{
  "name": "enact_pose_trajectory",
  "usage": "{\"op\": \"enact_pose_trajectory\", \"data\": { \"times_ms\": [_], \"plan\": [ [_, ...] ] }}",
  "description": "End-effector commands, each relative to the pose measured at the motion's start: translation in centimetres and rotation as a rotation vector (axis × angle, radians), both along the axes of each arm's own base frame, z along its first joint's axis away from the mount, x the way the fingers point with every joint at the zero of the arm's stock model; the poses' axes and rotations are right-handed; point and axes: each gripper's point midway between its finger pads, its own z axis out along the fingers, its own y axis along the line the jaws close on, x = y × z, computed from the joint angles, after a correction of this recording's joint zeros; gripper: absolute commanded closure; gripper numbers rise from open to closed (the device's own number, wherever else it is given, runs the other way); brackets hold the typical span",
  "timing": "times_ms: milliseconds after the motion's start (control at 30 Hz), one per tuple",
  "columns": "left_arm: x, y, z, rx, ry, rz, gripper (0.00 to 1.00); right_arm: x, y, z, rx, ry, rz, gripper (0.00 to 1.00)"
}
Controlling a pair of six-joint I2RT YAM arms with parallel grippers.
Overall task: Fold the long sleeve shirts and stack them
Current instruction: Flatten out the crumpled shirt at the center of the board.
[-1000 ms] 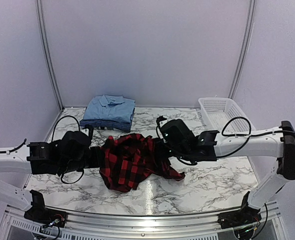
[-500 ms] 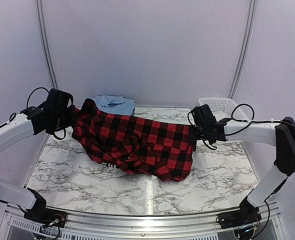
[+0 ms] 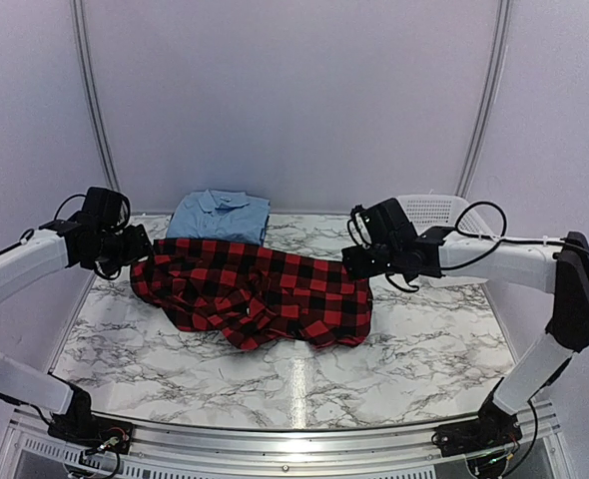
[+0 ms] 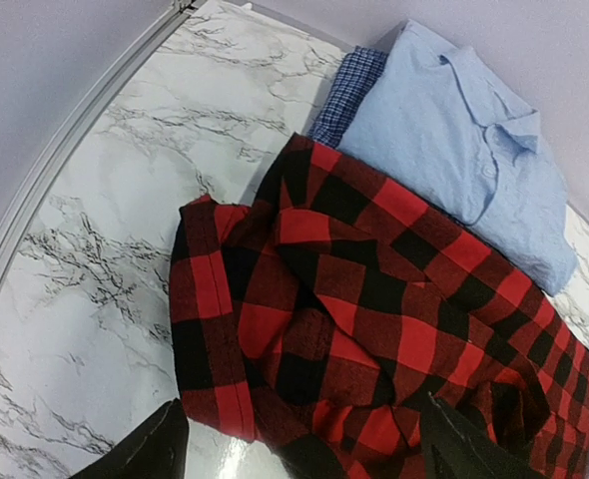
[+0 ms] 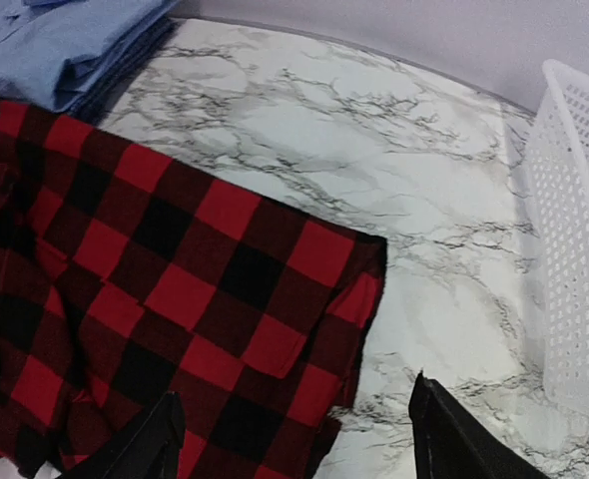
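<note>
A marble-patterned table (image 3: 424, 349) stands inside plain, pale walls. At its left side the left gripper (image 4: 302, 407) hovers with its jaws wide apart and nothing between them, just above the left end of the red-and-black buffalo-plaid shirt (image 3: 260, 294). That shirt lies rumpled mid-table with its long axis running left to right, one end below each arm, so neither arm is the nearer; each has its own end beneath it. The cloth looks soft and thick, bunched into ridges along the near side and flatter toward the right hem. Just beyond it, at the far edge, the light blue collared shirt (image 3: 220, 213) rests folded on the dark blue checked shirt (image 4: 344, 90). The right gripper (image 5: 296, 394) likewise stands open and empty over the plaid's right corner. Farthest right sits the white plastic mesh basket (image 3: 436, 218), stiff and perforated.
</note>
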Motion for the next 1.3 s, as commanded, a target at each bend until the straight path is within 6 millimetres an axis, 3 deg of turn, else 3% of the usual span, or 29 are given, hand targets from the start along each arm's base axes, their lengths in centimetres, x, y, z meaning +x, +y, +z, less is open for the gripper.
{"op": "enact_pose_trajectory", "data": {
  "times_ms": [0,167,267,400,600,700,833,900,1000,1067,1133,1267],
  "plan": [
    [-3.0,-2.5,-1.0,-0.103,0.016,-0.078,0.18,-6.1,4.8,-1.7,0.004,0.064,0.205,0.25],
    [-8.2,-6.9,-5.1,-0.181,0.111,-0.128,0.19,-10.8,8.0,-3.6,-0.012,0.089,0.338,0.24],
    [-10.7,-9.2,-6.0,-0.253,0.116,-0.132,0.19,-12.4,8.4,-4.8,-0.036,0.105,0.359,0.23],
    [-12.5,-12.7,-6.5,-0.389,0.097,-0.147,0.19,-13.5,8.6,-6.3,-0.055,0.121,0.372,0.2],
    [-12.3,-18.5,-7.3,-0.487,0.078,-0.221,0.19,-14.0,9.4,-7.9,-0.076,0.141,0.381,0.17],
    [-11.7,-20.2,-8.5,-0.492,0.094,-0.244,0.23,-14.7,10.5,-8.4,-0.071,0.149,0.401,0.13],
    [-10.9,-21.7,-9.8,-0.49,0.103,-0.264,0.35,-14.8,10.2,-10.2,-0.112,0.175,0.376,0.12],
    [-10.6,-21.9,-9.8,-0.478,0.097,-0.265,0.48,-14.7,9.4,-11.1,-0.145,0.183,0.341,0.13],
    [-10.3,-21.2,-9.4,-0.438,0.083,-0.255,0.75,-14.4,8.0,-11.8,-0.185,0.182,0.287,0.21],
    [-10.3,-20.1,-8.8,-0.385,0.072,-0.242,0.88,-14.1,7.1,-11.7,-0.19,0.178,0.25,0.31],
    [-10.3,-18.7,-8.1,-0.337,0.062,-0.23,0.99,-13.8,6.4,-11.2,-0.176,0.17,0.217,0.48],
    [-10.6,-15.5,-7.0,-0.288,0.064,-0.2,1.0,-13.0,5.1,-9.8,-0.136,0.143,0.166,0.94]
  ]
}}
